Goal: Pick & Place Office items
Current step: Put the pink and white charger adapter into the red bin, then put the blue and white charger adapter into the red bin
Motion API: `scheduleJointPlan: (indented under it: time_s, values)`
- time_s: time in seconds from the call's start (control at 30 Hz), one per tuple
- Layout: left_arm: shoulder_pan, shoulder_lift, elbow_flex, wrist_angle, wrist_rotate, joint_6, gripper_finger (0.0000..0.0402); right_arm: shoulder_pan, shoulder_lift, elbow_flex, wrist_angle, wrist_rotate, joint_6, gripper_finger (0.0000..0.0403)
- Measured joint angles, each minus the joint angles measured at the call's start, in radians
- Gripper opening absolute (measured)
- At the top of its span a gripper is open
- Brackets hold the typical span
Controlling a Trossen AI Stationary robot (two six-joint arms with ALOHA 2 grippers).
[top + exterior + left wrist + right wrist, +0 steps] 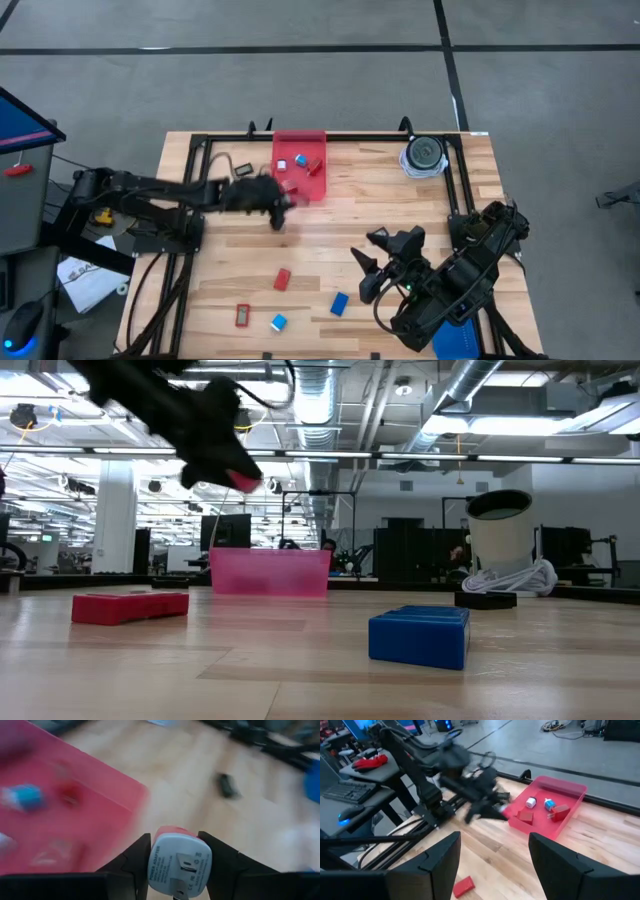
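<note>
My left gripper (279, 208) hangs above the table just off the near edge of the red tray (300, 150), shut on a red block with a white printed face (179, 862). In the low view the gripper (232, 472) is well above the tabletop. The tray holds a pale blue-white cube (283, 165), a blue piece (300, 160) and two red blocks (314, 167). On the table's near part lie a red block (282, 279), a blue block (339, 304), a pale blue cube (278, 322) and a flat red-rimmed black piece (242, 316). My right gripper (376, 262) waits open at the near right. My left gripper pinches the red-and-white block between its two fingers (136, 860), one on each side face, the white printed face (180, 865) turned toward the wrist camera. The fingers slant down from the table's left. The block is lifted clear of the table; its red end (246, 481) shows below the fingers.
A round grey-and-white object (424, 155) with a coiled cord stands at the far right corner. A black frame (205, 145) borders the table's far and side edges. A blue tray (455, 340) lies under my right arm. A small black piece (227, 785) lies on the wood.
</note>
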Motion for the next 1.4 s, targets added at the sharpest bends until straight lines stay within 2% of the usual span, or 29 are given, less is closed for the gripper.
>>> scheduleJointPlan:
  time_s: [0.1, 0.27, 0.43, 0.6, 0.83, 1.03, 1.07, 1.23, 1.3, 1.4]
  values:
    - [0.15, 0.089, 0.06, -0.005, 0.082, 0.095, 0.013, -0.001, 0.0, 0.0, 0.0, 0.023, 0.003, 0.0228]
    - [0.354, 0.287, 0.185, -0.028, 0.194, 0.153, 0.013, -0.011, 0.0, 0.0, -0.001, 0.034, 0.011, 0.0228]
    - [0.442, 0.449, 0.307, -0.046, 0.222, 0.236, 0.013, -0.023, 0.0, 0.0, -0.002, 0.034, 0.026, 0.0228]
    - [0.46, 0.54, 0.362, -0.108, 0.243, 0.293, 0.013, -0.027, 0.0, 0.0, -0.004, 0.034, 0.047, 0.0228]
    - [0.464, 0.556, 0.364, -0.155, 0.192, 0.365, 0.013, -0.026, 0.0, 0.0, -0.001, 0.031, 0.055, 0.0228]
    - [0.482, 0.556, 0.364, -0.171, 0.179, 0.365, 0.013, -0.025, 0.0, 0.0, 0.0, 0.027, 0.055, 0.0228]
    - [0.482, 0.552, 0.364, -0.166, 0.166, 0.364, 0.014, -0.024, 0.0, 0.0, 0.0, 0.027, 0.055, 0.0228]
    - [0.481, 0.504, 0.363, -0.171, 0.115, 0.367, 0.0248, -0.018, 0.0, 0.0, 0.0, 0.026, 0.058, 0.0228]
    - [0.48, 0.471, 0.363, -0.172, 0.116, 0.367, 0.0268, -0.014, 0.0, 0.0, 0.0, 0.026, 0.059, 0.0228]
    - [0.48, 0.409, 0.363, -0.17, 0.122, 0.368, 0.0274, -0.009, 0.0, 0.0, 0.0, 0.028, 0.059, 0.0228]
